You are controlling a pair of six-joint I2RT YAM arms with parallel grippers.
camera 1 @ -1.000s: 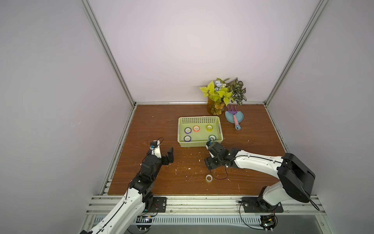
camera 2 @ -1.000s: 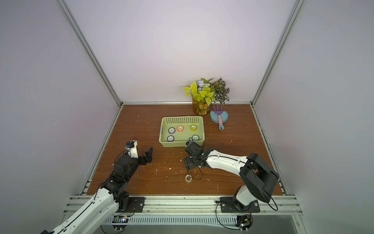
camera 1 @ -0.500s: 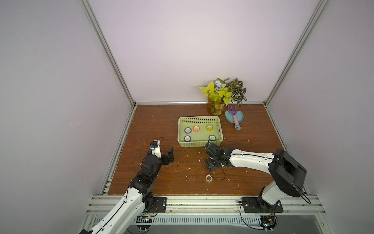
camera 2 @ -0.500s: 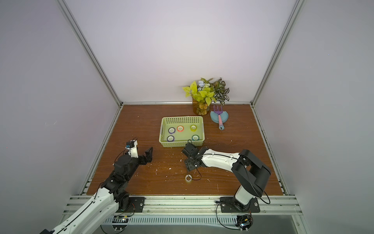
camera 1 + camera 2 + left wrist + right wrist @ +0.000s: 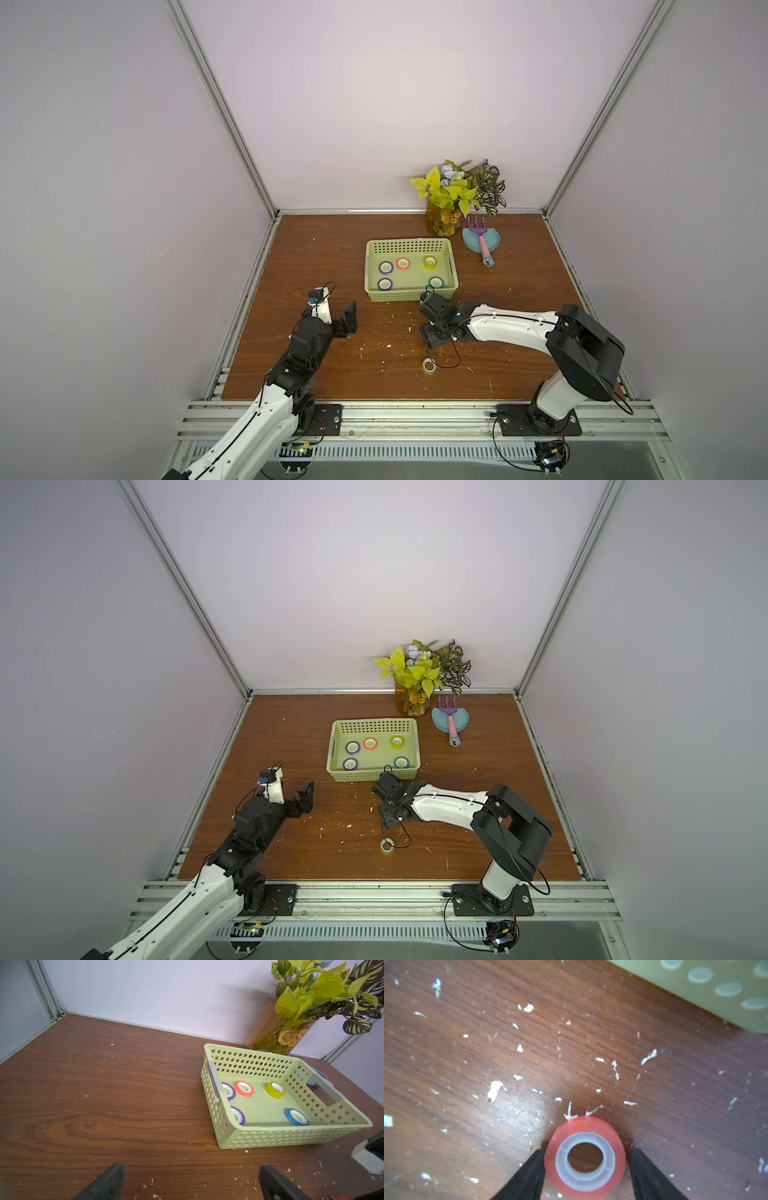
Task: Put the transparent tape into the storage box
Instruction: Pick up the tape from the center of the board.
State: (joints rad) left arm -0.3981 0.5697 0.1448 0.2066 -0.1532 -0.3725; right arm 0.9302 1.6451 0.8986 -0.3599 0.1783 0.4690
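Between right jaws, orange-red roll [image 5: 585,1156]; contact unclear, hidden in top views.

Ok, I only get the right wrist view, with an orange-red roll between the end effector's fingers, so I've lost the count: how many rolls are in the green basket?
Observer: Five: two purple rolls, an orange-red roll, a yellow roll and a blue roll, all lying flat in the storage box.
Operator: Any roll outside it besides mine?
Observer: One colourless roll on the table, nearer its front edge than the right end effector and apart from it.
Operator: Where is the left arm?
Observer: The left end effector hangs open and empty, off the box's near left corner.
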